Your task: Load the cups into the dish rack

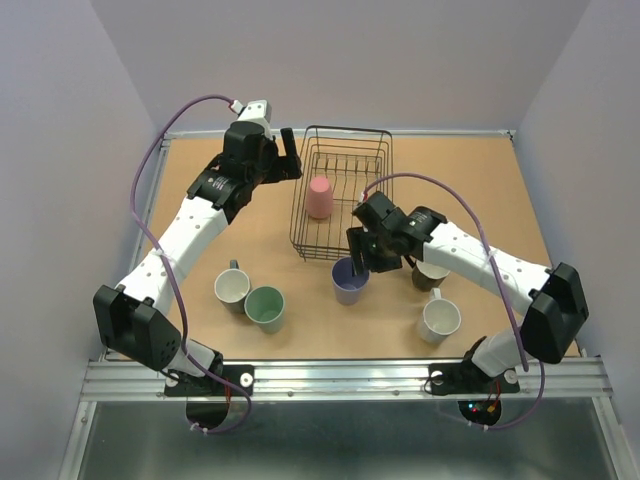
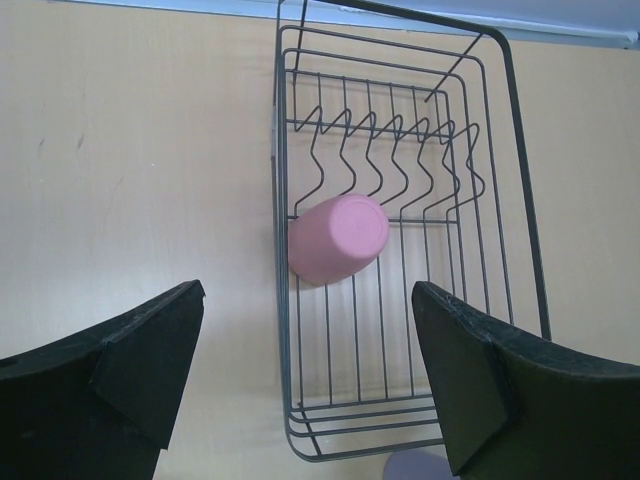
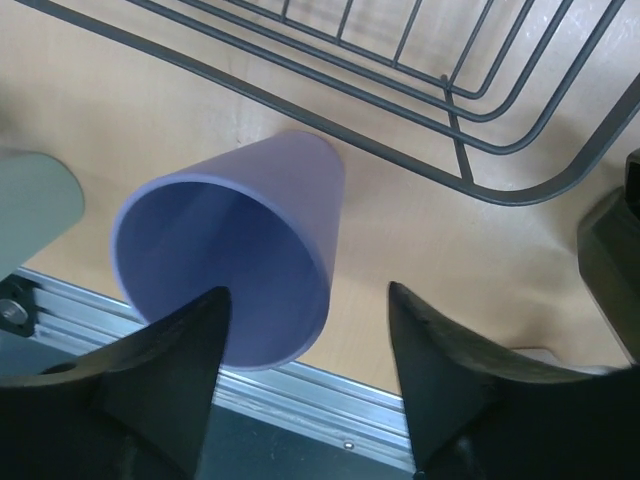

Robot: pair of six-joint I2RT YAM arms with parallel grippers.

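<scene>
Left gripper [image 2: 308, 300] stood released above the dish rack [image 2: 524, 200], upper centre. Right gripper [image 3: 307, 293] straddled the lavender cup [image 3: 250, 200] wall, unclenched.

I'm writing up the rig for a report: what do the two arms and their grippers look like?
The left arm and right arm both have white tubular links joined by chunky black joints. A thin purple cable loops along each. The left gripper and right gripper each carry two matte black, wedge-shaped fingers.
</scene>
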